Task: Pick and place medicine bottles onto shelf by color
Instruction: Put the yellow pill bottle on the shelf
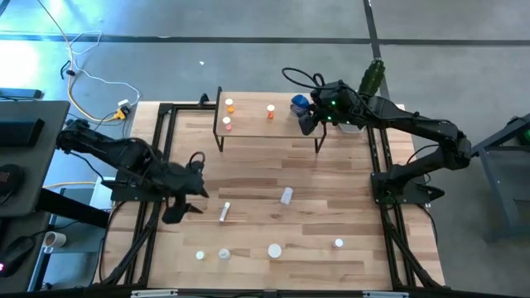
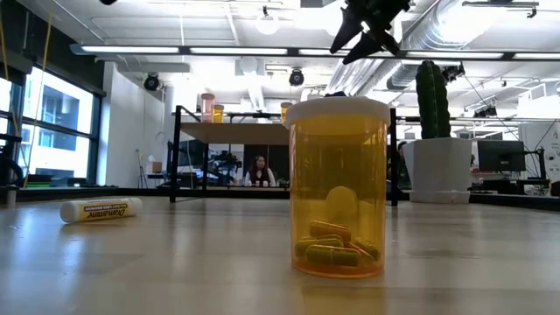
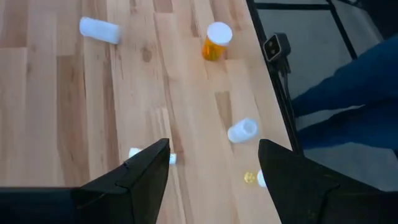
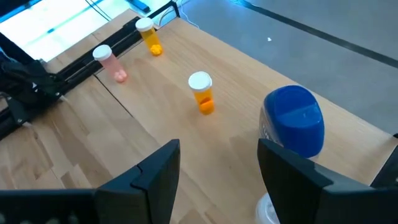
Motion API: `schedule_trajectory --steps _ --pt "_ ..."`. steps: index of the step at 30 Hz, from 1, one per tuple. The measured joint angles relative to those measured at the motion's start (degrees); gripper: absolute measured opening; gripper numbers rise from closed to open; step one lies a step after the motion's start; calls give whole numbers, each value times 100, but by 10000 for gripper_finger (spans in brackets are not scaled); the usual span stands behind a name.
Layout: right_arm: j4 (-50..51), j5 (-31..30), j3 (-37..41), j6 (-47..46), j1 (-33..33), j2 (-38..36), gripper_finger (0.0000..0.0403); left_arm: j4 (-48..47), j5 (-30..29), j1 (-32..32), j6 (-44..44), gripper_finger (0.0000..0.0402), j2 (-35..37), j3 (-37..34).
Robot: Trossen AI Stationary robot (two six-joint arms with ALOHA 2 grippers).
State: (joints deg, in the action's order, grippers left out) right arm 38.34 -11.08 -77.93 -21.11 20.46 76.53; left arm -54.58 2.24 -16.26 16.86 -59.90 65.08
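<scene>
Shelf (image 1: 265, 128) of light wood on black legs: right gripper (image 4: 217, 168) hovers over it, fingers spread and empty, the large round blue medicine bottle (image 4: 293, 121) standing just beyond them. Left gripper (image 3: 211, 168) likewise released over the tabletop (image 1: 248, 190).

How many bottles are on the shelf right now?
5: a pink-tinted bottle and an orange bottle at the shelf's left end, another orange one mid-shelf, and the blue bottle and a white one at the right end, beside the right hand.
</scene>
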Motion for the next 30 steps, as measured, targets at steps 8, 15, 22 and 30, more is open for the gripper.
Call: schedule_trajectory --steps 8,15,22,30 --pt "-2 66 0 58 1 -2 206 238 -441 -756 748 234 -166 -360" --pt "-2 69 2 64 8 0 206 228 -508 -1337 1303 234 -716 -429" --pt "-2 71 2 82 14 0 206 224 -442 -1805 1472 234 -1459 -429" --pt "0 73 2 64 14 -2 206 397 -442 -2099 1750 234 -2083 -429"
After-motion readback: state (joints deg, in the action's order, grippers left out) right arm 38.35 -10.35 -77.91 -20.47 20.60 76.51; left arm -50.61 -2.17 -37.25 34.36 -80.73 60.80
